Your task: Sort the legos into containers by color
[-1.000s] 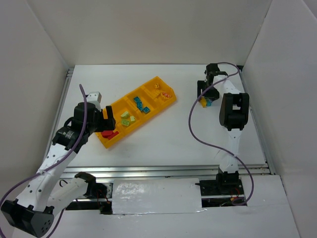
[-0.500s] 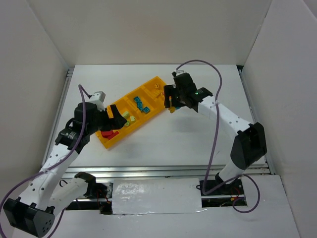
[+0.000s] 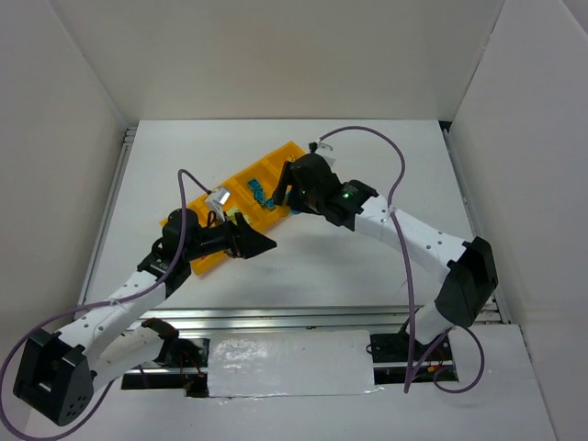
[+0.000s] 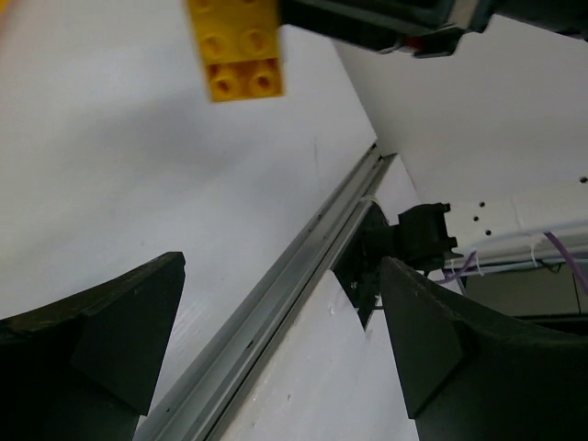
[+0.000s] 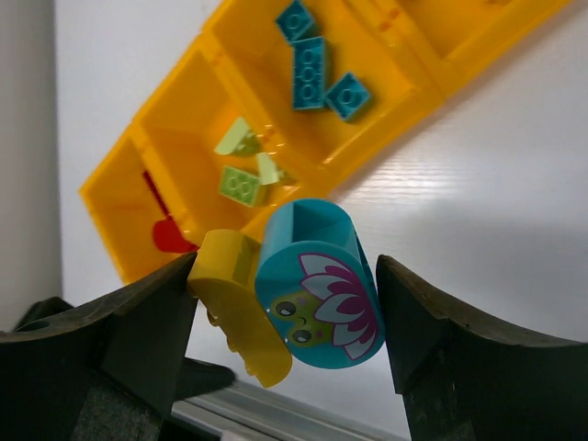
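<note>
A white table [image 3: 349,266] sits boxed in by white walls. Our right gripper [image 5: 285,312] pinches two pieces side by side between its fingers: a teal round lego [image 5: 317,285] printed with a flower, and a yellow lego [image 5: 234,303]. Just beyond those fingertips lies the orange-yellow tray [image 5: 404,92], with teal bricks [image 5: 312,64], green bricks [image 5: 241,184] and a red brick [image 5: 170,234] in separate compartments. Our left gripper [image 4: 276,312], near the right one, gapes wide and holds nothing.

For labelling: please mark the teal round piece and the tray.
teal round piece [image 5: 317,294], right wrist view, on its printed face.
tray [image 5: 404,106], right wrist view, on its outer wall.
</note>
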`<state>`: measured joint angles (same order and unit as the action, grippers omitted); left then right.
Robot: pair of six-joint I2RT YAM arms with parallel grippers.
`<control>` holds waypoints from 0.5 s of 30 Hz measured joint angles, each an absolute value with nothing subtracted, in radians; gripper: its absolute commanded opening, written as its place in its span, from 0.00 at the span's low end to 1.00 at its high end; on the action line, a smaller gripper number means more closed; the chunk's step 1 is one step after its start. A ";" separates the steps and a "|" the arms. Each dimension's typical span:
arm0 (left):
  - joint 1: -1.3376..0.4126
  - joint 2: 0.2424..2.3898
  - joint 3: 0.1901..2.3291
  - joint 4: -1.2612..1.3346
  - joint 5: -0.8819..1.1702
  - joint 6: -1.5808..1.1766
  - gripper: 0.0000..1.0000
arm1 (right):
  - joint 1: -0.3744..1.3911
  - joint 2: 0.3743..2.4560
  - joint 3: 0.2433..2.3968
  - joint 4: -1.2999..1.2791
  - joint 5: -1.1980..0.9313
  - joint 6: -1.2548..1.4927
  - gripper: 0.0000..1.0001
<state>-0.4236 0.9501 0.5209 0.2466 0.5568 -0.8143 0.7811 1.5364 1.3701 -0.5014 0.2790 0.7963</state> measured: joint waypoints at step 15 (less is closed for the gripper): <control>-0.482 0.938 0.546 0.368 0.451 -0.759 0.85 | 1.016 1.485 1.414 -0.508 0.434 0.887 0.03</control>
